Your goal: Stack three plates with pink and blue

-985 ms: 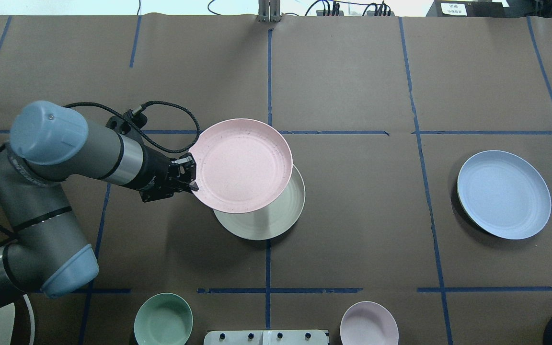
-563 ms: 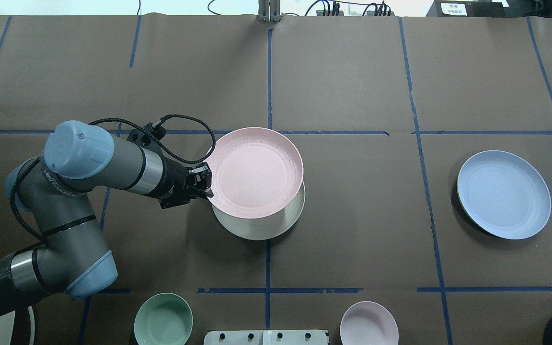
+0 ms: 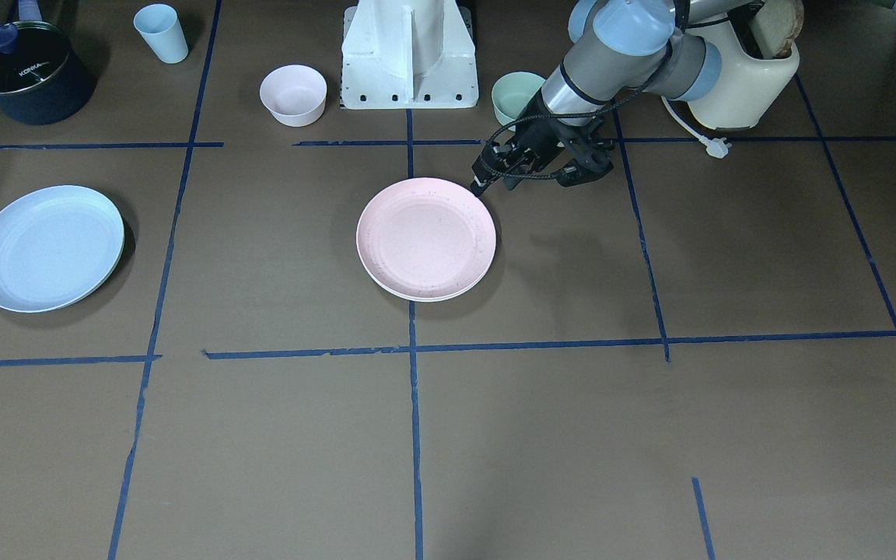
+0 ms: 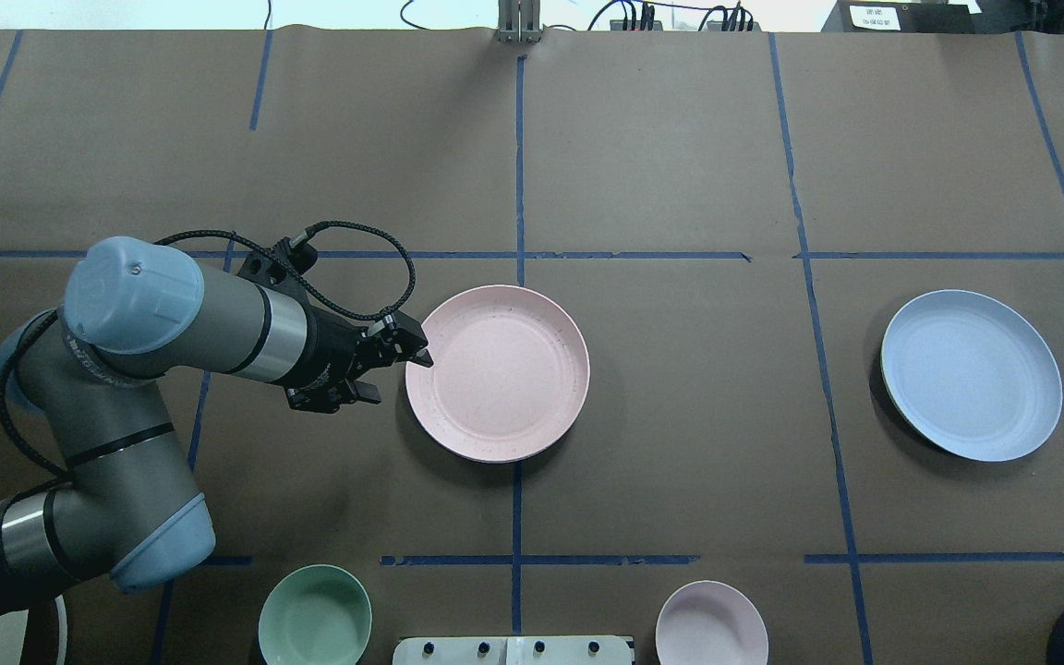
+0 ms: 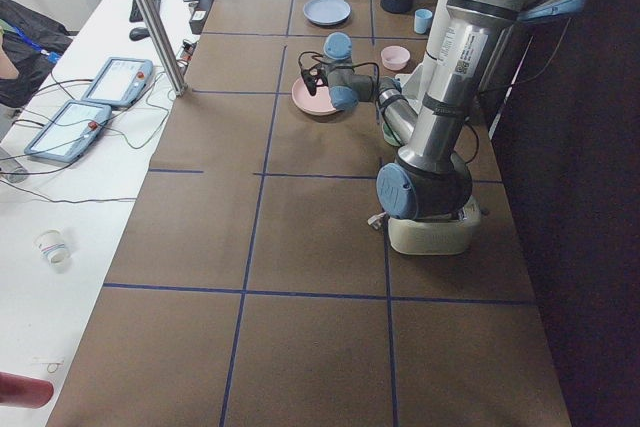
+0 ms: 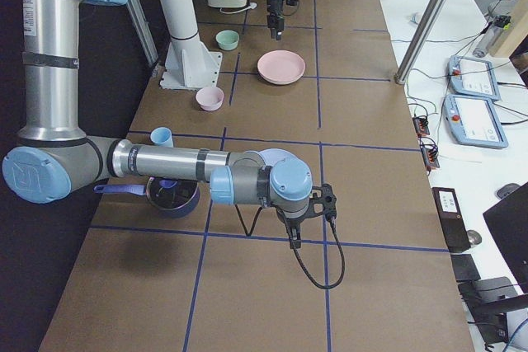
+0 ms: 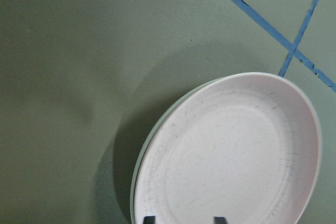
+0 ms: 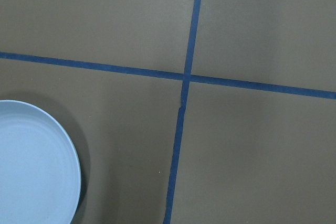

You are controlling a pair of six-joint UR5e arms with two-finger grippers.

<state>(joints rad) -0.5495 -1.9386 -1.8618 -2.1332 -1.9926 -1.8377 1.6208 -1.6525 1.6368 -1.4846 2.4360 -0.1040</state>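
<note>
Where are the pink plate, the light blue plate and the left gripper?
pink plate (image 4: 497,372): overhead view, centre of its flat well.
light blue plate (image 4: 971,375): overhead view, centre of its well.
left gripper (image 4: 417,354): overhead view, at its tips, by the pink plate's rim.

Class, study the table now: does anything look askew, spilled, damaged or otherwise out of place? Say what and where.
Nothing is spilled or broken. The pink plate sits slightly off-centre on the cream plate, whose rim peeks out as a thin sliver on one side. The blue plate lies apart, unstacked.
</note>
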